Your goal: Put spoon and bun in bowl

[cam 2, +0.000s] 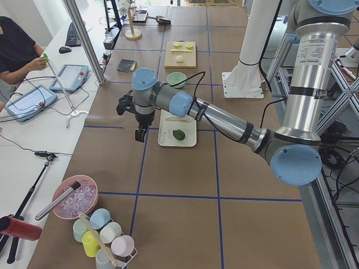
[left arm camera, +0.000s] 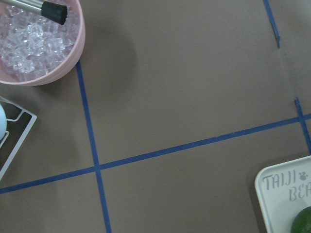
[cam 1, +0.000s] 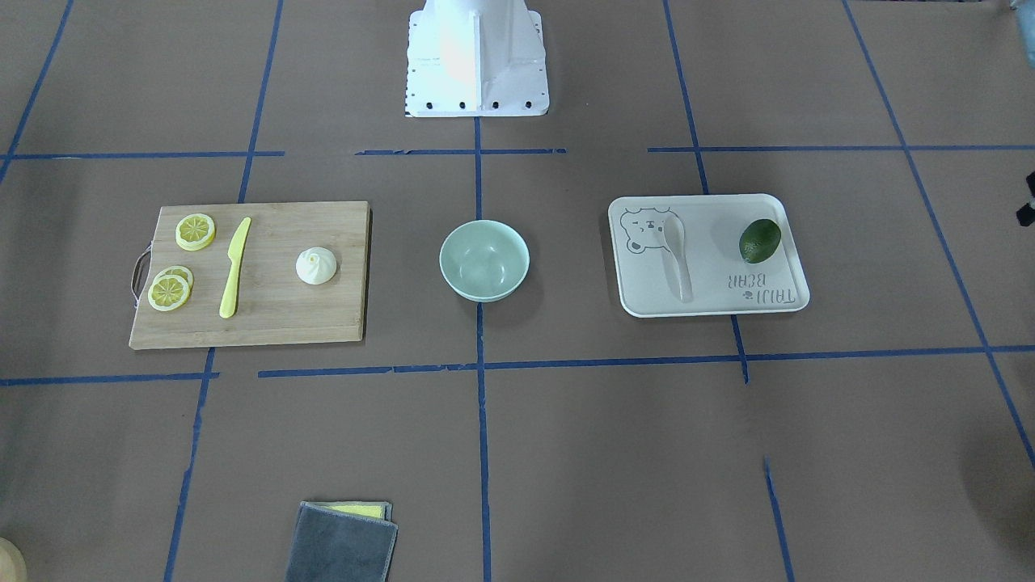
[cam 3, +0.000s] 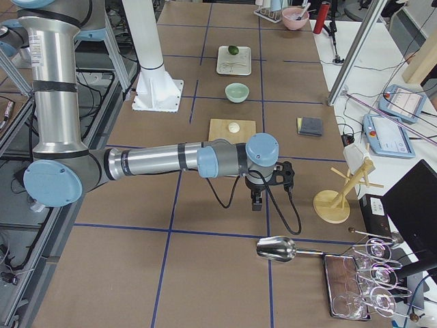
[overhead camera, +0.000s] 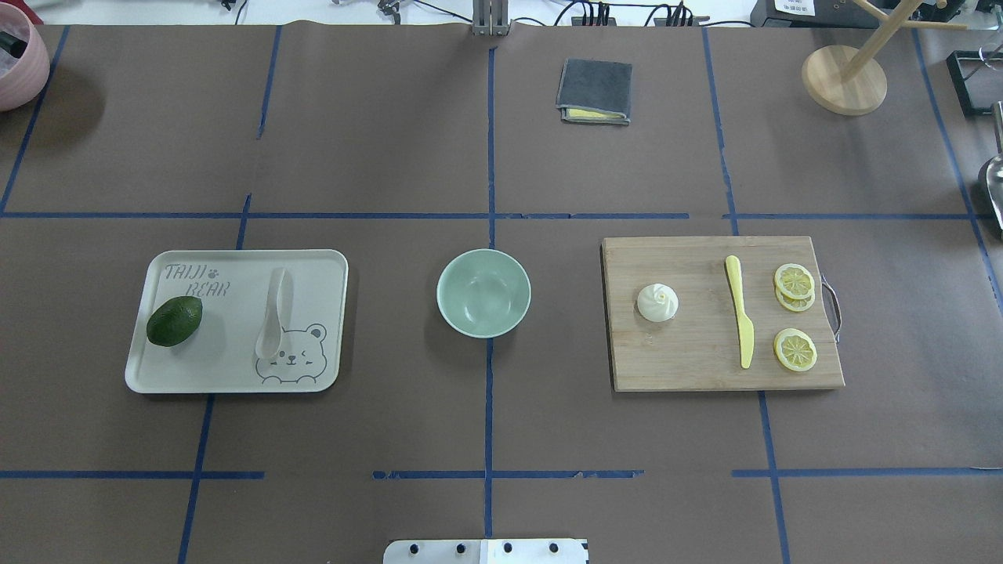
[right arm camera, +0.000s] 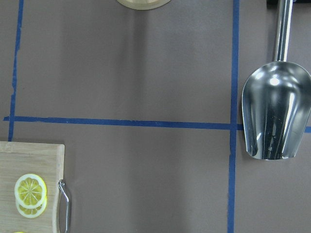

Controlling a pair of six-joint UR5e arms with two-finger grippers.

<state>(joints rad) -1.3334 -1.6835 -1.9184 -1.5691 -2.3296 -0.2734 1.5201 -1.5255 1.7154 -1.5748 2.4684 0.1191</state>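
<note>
The mint-green bowl (overhead camera: 483,293) stands empty at the table's middle. The cream spoon (overhead camera: 274,313) lies on the bear tray (overhead camera: 235,376), left of the bowl. The white bun (overhead camera: 657,302) sits on the wooden cutting board (overhead camera: 705,352), right of the bowl. My left gripper (cam 2: 140,134) shows only in the exterior left view, hanging above the table beside the tray; it is open. My right gripper (cam 3: 257,203) shows only in the exterior right view, above the table past the board's handle end; I cannot tell whether it is open or shut.
A green avocado (overhead camera: 174,320) lies on the tray. A yellow knife (overhead camera: 740,321) and lemon slices (overhead camera: 794,349) lie on the board. A grey cloth (overhead camera: 594,91) lies at the far side. A pink ice bowl (left arm camera: 39,39) and a metal scoop (right arm camera: 275,114) lie at the table's ends.
</note>
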